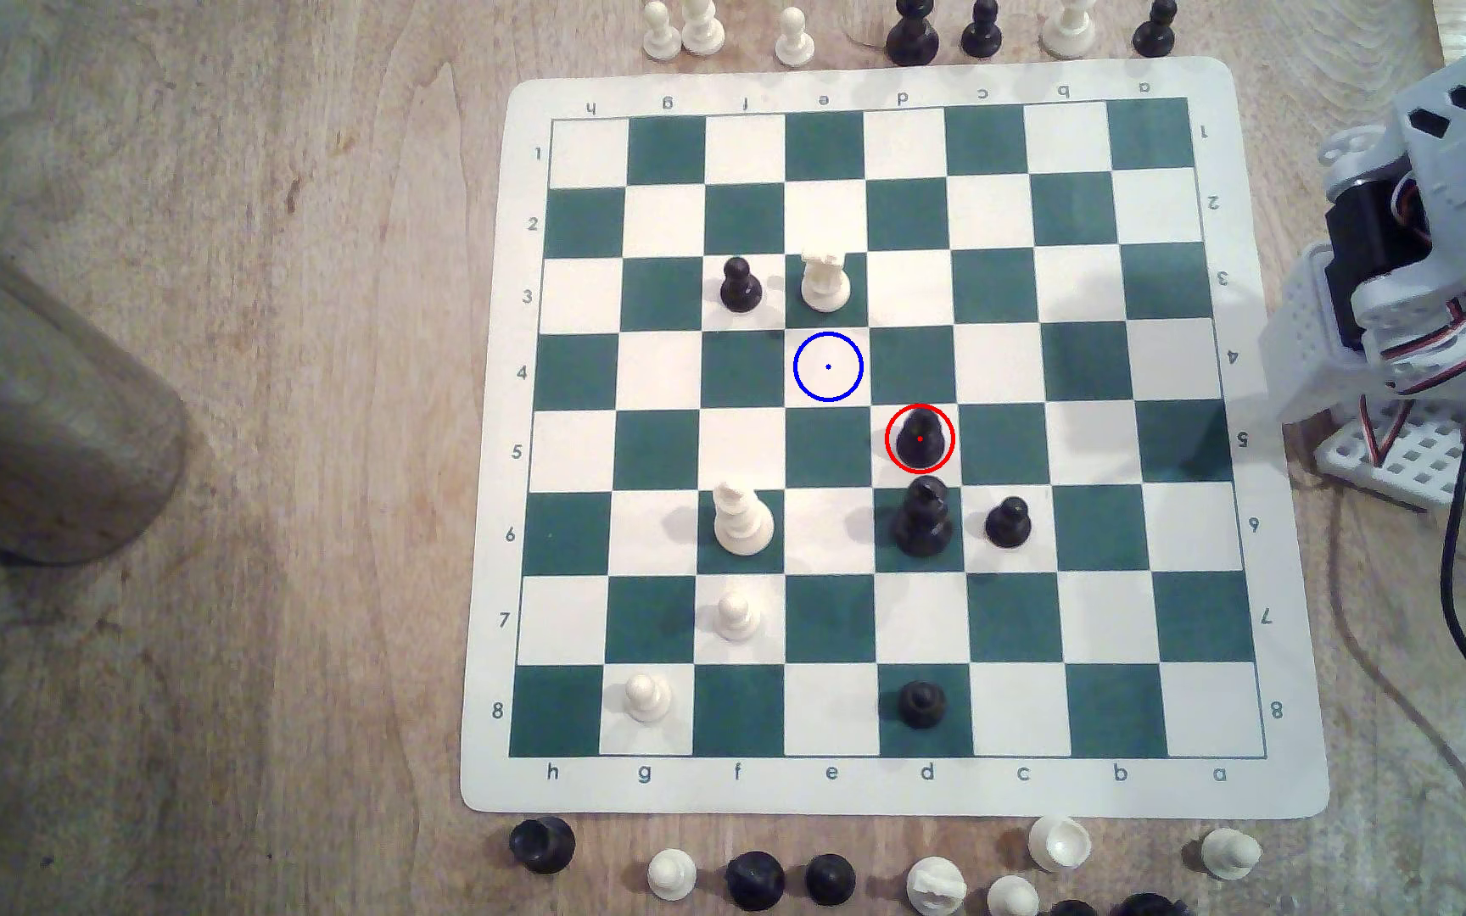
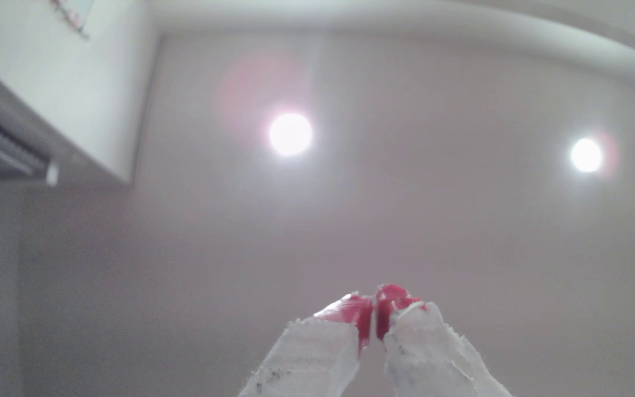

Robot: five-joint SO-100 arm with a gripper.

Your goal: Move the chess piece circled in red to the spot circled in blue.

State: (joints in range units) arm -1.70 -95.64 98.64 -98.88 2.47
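While folded at the exterior view's right edge with gripper pointed at the ceiling, red tips pressed together on nothing, must reach well across toward that view's left for piece (upright on d5, diagonal neighbour of spot).

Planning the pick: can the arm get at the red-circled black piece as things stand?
Probably yes, from above. The black bishop has open squares on three sides, but the taller black piece crowds the next square. The gripper points at the ceiling, shut.
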